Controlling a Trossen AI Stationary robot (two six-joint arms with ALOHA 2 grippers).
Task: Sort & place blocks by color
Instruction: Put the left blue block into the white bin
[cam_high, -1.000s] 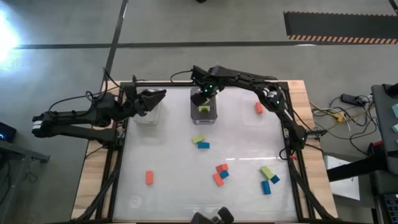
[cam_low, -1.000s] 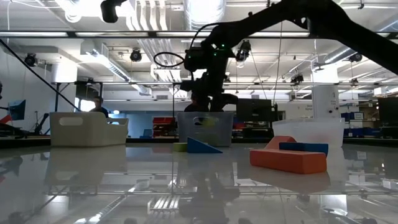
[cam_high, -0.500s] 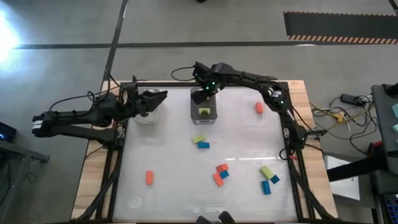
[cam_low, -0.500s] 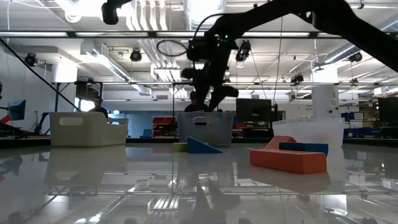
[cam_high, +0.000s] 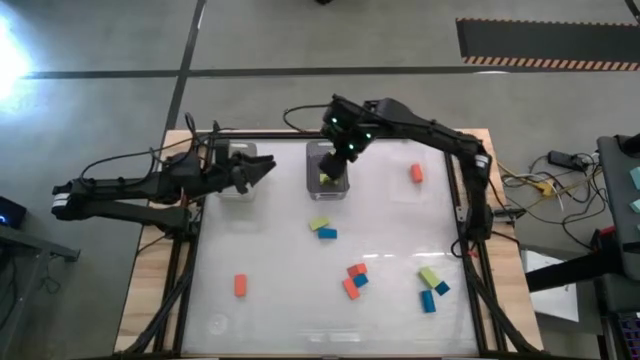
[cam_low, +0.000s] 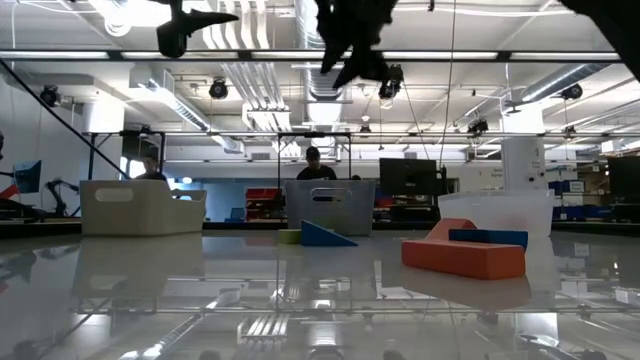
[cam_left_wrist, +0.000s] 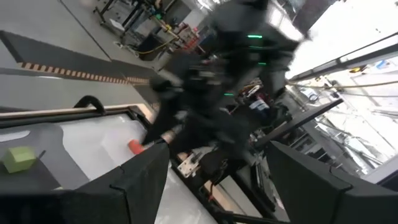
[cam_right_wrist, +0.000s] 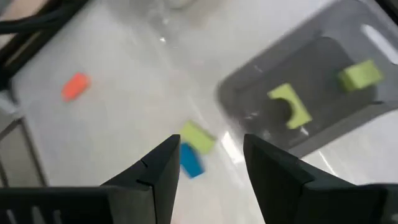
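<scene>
Small blocks lie scattered on the white table: a lime and blue pair (cam_high: 322, 229), an orange one (cam_high: 240, 285), an orange and blue cluster (cam_high: 353, 280), and lime and blue ones (cam_high: 432, 287). Two lime blocks (cam_right_wrist: 289, 102) rest on the floor of the middle clear bin (cam_high: 328, 172). An orange block (cam_high: 416, 173) lies in the right bin. My right gripper (cam_right_wrist: 211, 146) is open and empty, raised above the middle bin (cam_high: 345, 150). My left gripper (cam_left_wrist: 214, 152) is open and empty, hovering by the left bin (cam_high: 262, 168).
Three clear bins stand in a row along the far side: left (cam_low: 140, 207), middle (cam_low: 330, 205), right (cam_low: 495, 210). A black frame edges the table (cam_high: 200, 250). Bare table surface lies between the block groups, mostly at the near left. People show in the room beyond.
My right gripper has risen from inside the middle bin to well above it, shifting slightly toward the table's right; in the low view it climbs from the bin's rim to the picture's top. The lime blocks stay in the bin. My left gripper has edged slightly right.
</scene>
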